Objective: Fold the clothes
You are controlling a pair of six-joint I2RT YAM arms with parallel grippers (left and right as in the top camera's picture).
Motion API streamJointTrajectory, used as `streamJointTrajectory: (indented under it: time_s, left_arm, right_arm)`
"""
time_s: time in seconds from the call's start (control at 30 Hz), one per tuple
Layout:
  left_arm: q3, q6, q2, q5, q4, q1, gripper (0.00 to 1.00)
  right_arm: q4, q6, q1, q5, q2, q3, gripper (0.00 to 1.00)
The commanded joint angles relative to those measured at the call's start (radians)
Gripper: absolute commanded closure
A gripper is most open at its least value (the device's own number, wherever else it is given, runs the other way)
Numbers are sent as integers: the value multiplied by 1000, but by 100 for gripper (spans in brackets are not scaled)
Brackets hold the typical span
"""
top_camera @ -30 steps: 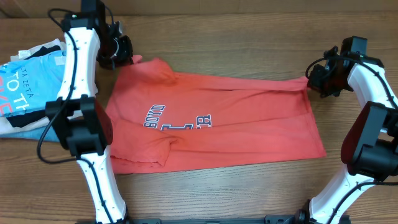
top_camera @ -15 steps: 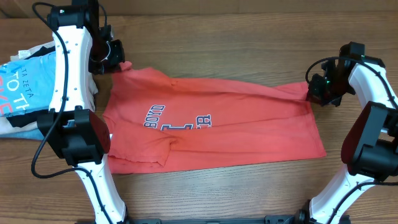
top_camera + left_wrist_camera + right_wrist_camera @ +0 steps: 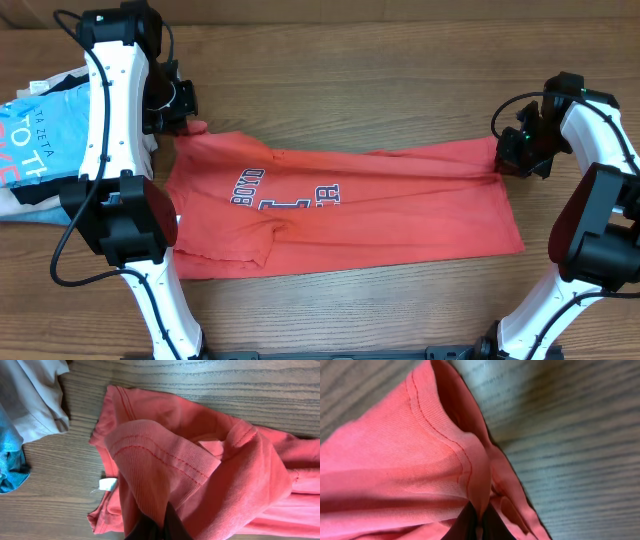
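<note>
bench (image 3: 380,60): wood grain, carries all items
T-shirt (image 3: 400,200): coral-red, mid-bench, long side running 9 to 3 o'clock, navy-white lettering face up, near part flat, creases along the far edge between the two grips
light blue tee (image 3: 40,140): at the 9 o'clock edge, on a pile with a beige garment (image 3: 30,400), apart from the T-shirt
left gripper (image 3: 193,126): T-shirt's 10 o'clock corner, jaws pressed together, pinching ribbed red fabric
right gripper (image 3: 500,157): T-shirt's 2 o'clock corner, jaws pinching the stitched hem
white tag (image 3: 107,484): small, at the T-shirt's edge near the left grip
</note>
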Motion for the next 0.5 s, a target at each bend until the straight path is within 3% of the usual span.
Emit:
streamJointTrajectory:
  time_s: [0.0, 0.47]
  left_arm:
    - [-13, -4, -10, -20, -4, 11, 96]
    - [-197, -11, -58, -11, -4, 11, 96]
  right_arm:
    - [-18, 0, -8, 21, 5, 27, 93]
    - [-57, 0, -33, 20, 5, 27, 93]
